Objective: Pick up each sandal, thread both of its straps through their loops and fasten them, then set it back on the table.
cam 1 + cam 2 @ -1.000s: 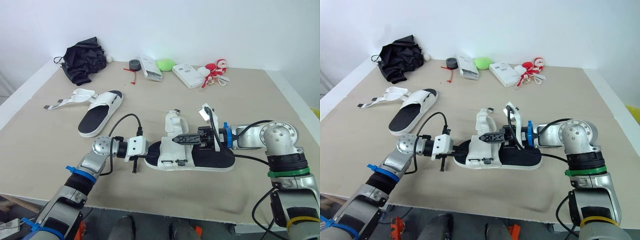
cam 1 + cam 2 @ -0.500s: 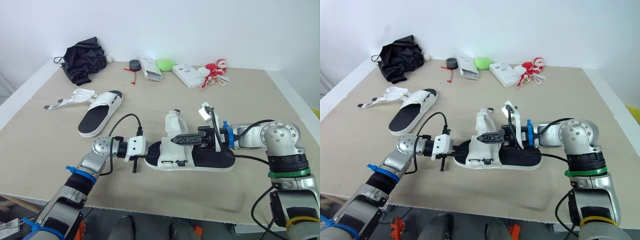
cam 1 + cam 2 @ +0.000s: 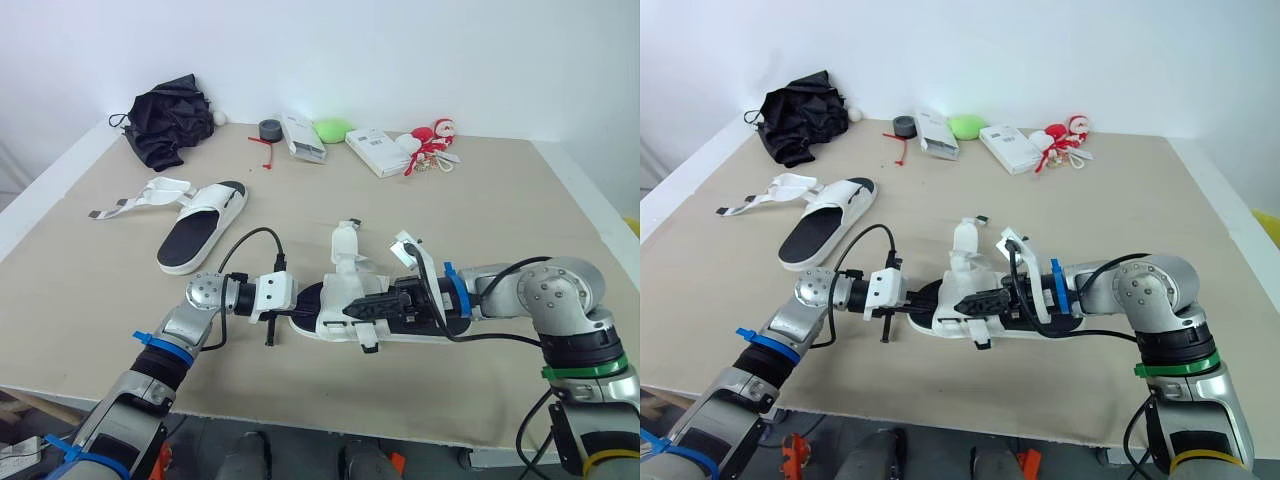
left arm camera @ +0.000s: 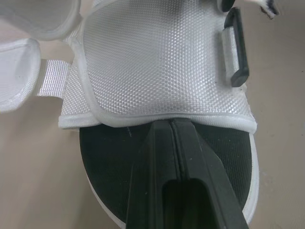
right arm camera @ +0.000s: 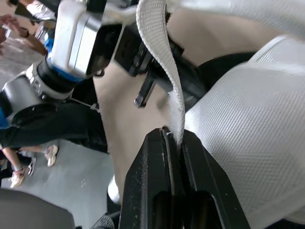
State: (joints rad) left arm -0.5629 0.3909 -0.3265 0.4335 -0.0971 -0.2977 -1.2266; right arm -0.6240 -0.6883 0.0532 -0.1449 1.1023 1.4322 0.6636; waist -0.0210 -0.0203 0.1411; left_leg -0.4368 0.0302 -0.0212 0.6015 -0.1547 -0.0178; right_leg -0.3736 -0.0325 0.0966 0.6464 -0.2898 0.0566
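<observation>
Sandal lies flat, with the left gripper closed, its tip on the toe-end footbed. Right gripper pinches a strap tight, just above the sandal's upper.

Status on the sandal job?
Right hand shut on strap. Left hand shut at toe of sandal, on table. Other sandal apart, unfastened.

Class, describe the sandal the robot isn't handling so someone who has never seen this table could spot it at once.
On the beige table, look to the robot's left, in front of the crumpled black fabric bundle in the far corner. There lies a white sandal with a black footbed, its straps splayed toward the table's left edge. Its twin lies mid-table, nearer the front edge.
</observation>
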